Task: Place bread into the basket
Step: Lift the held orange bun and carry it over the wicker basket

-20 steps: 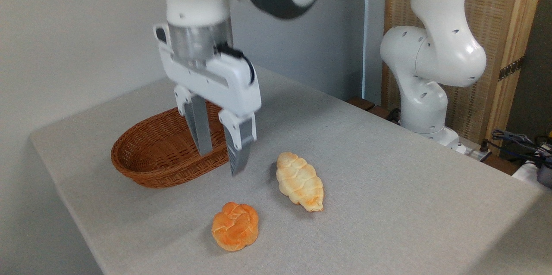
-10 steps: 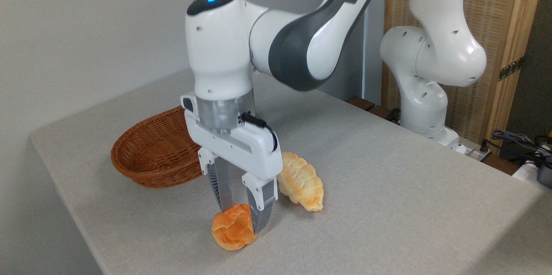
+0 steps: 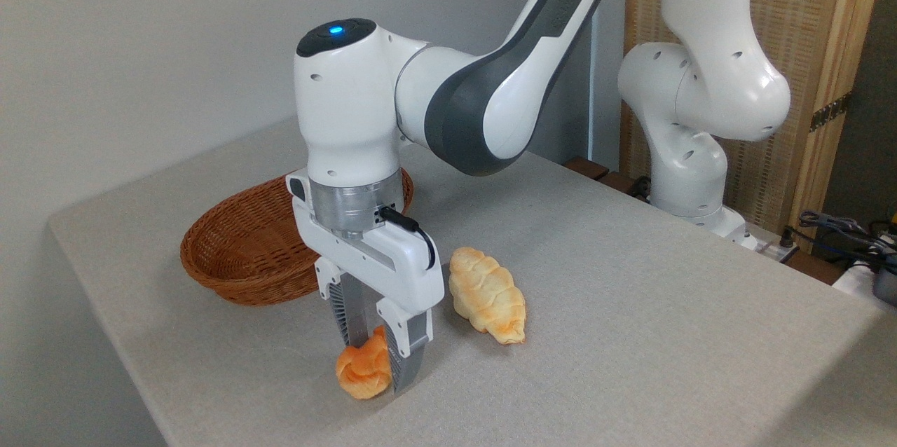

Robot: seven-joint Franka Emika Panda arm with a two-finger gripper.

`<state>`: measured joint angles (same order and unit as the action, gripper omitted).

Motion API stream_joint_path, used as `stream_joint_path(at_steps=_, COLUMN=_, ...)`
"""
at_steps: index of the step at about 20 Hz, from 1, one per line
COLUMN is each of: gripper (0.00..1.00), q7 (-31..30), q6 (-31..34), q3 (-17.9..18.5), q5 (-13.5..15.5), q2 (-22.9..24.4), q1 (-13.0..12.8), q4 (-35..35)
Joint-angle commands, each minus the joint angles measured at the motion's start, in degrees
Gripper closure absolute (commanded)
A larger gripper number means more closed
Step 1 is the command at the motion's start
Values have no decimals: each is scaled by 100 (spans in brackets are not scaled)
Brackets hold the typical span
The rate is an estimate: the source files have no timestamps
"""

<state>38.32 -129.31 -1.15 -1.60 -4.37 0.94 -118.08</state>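
Pincer (image 3: 378, 363) starting to close around bread (image 3: 361, 371), low at the desk (image 3: 631, 307) front edge; lift unclear. Basket (image 3: 238, 251) behind-left, partly hidden by the arm. Pale long loaf (image 3: 487, 296) lies just right of pincer, apart, not between bread and basket.

A long, pale bread loaf (image 3: 486, 295) with a twisted top lies on the table (image 3: 631, 279). Its ends look a bit orange. The table has a gray cloth over it. Behind the table is a plain light wall (image 3: 140, 47). At the back on the right stands a wooden screen (image 3: 813, 33) with a woven middle. Down in the right corner, off the table, some dark wires (image 3: 844, 230) lie in a bunch.
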Motion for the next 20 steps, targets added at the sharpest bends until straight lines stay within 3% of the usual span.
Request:
stream_joint_path(at_steps=1, gripper=57, q7=159, q6=-120, q3=27, q5=90, q2=-29, q1=3, q4=-22)
stream_joint_path(at_steps=4, gripper=68, q7=176, q6=-120, q3=27, q5=99, q2=-29, q1=3, q4=4)
stream_joint_path(at_steps=7, gripper=70, q7=141, q6=46, q3=19, q5=99, q2=6, q1=3, q4=170)
stream_joint_path(at_steps=9, gripper=75, q7=124, q6=702, q3=10, q5=125, q2=6, q1=-15, q4=591)
stream_joint_path(at_steps=11, gripper=72, q7=124, q6=1634, q3=-77, q5=388, q2=6, q1=-41, q4=1276)
stream_joint_path(at_steps=14, gripper=68, q7=80, q6=2374, q3=-200, q5=739, q2=6, q1=-59, q4=1919)
stream_joint_path(at_steps=17, gripper=63, q7=-410, q6=2411, q3=-771, q5=907, q2=-2, q1=-59, q4=2008)
stream_joint_path(at_steps=20, gripper=46, q7=-1052, q6=2166, q3=-1561, q5=890, q2=-160, q1=-68, q4=2008)
